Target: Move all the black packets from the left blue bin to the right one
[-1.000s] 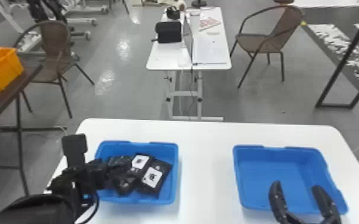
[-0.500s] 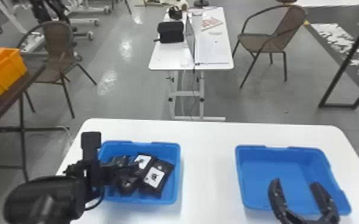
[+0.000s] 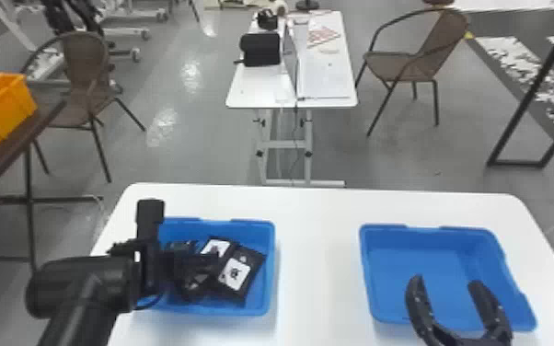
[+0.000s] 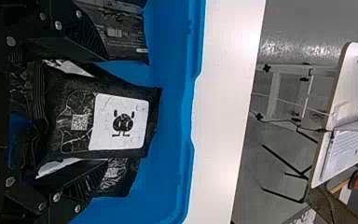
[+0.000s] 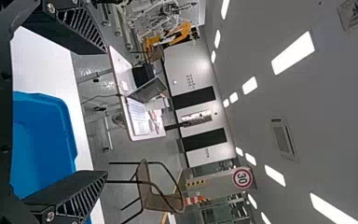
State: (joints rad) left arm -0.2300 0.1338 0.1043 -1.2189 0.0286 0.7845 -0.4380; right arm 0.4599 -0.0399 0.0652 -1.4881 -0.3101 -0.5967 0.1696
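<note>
While over blue plastic bins, has black left gripper wide around white-labelled black packet, ungripped, and black right gripper wide open, empty.

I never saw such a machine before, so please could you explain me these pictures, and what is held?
This is a robot with two arms, each ending in a tool with two fingers. One picture looks down from its head; two come from its wrists, turned sideways. On the white table stand the left blue bin, containing black packets, and the right blue bin. The left tool is open around one packet, apparently not gripping it yet. The right tool is open over its bin, holding nothing.
</note>
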